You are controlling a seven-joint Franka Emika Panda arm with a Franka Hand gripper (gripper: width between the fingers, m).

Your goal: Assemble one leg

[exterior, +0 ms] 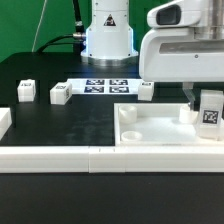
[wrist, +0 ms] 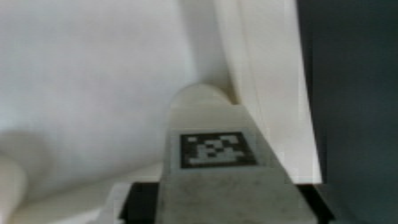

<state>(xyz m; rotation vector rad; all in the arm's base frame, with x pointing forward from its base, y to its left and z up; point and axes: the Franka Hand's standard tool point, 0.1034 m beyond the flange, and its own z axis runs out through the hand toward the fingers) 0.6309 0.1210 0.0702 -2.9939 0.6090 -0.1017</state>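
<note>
Wrist view shows the gripper clenched on the leg, a small white plastic cuboid block. Its dark pads press on two opposite sides, and the face with the black-and-white square marker tag is turned to the camera.

In the exterior view the held block hangs upright at the near corner of the large white square plastic tray, on the exterior view's right, low over the tray or touching it; which, I cannot tell. A round hole shows at the tray's far left corner. The hole under the block is hidden.

To do this step well, I judge the block should:
- stay vertical and square to the tray's walls;
- be centred on the corner hole before any downward push;
- go down slowly, so a snag on the rim shows before the tray slides on the black table;
- be let go only once seated.

Other small white blocks wait on the table, well apart from the tray, near the flat white marker board.

No brand name or readable writing appears; the only markings are a triangular warning label on the white robot base and the square coded tags, whose patterns are too coarse to decode.
</note>
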